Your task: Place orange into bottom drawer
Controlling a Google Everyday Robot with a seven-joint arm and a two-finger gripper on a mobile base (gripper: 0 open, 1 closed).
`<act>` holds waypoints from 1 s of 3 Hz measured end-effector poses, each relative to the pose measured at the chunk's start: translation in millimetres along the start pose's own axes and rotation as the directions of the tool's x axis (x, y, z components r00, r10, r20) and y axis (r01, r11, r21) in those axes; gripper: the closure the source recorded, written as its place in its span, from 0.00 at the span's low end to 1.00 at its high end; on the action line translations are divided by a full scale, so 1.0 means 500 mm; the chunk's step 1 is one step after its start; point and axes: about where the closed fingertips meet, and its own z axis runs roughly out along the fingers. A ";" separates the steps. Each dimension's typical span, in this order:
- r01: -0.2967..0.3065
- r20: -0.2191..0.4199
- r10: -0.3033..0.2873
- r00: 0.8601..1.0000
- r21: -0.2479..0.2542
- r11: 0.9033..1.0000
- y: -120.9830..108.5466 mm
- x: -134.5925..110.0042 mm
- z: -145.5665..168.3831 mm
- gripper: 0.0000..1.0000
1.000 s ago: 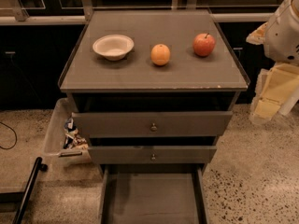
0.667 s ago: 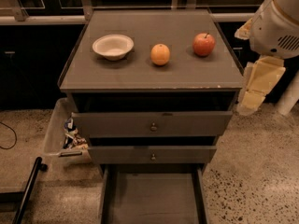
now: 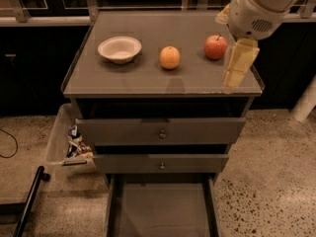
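The orange sits on the grey cabinet top, between a white bowl and a red apple. The bottom drawer is pulled open at the foot of the cabinet and its flat grey floor is bare. My gripper hangs from the white arm at the cabinet's right edge, just right of the apple and well right of the orange. It holds nothing that I can see.
A white bowl stands at the left of the top. A red apple with a stem stands at the right. Two upper drawers with small knobs are slightly ajar. A clear bin with packets sits left of the cabinet.
My arm has swung left from beside the cabinet to over its right edge, closer to the apple. The orange, bowl and apple have not moved.
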 end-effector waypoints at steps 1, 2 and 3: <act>0.059 0.083 -0.060 0.995 0.016 0.998 -0.059 -0.010 0.040 0.00; 0.106 0.158 -0.106 0.982 0.009 0.994 -0.101 -0.007 0.101 0.00; 0.105 0.159 -0.106 0.982 0.010 0.994 -0.101 -0.007 0.101 0.00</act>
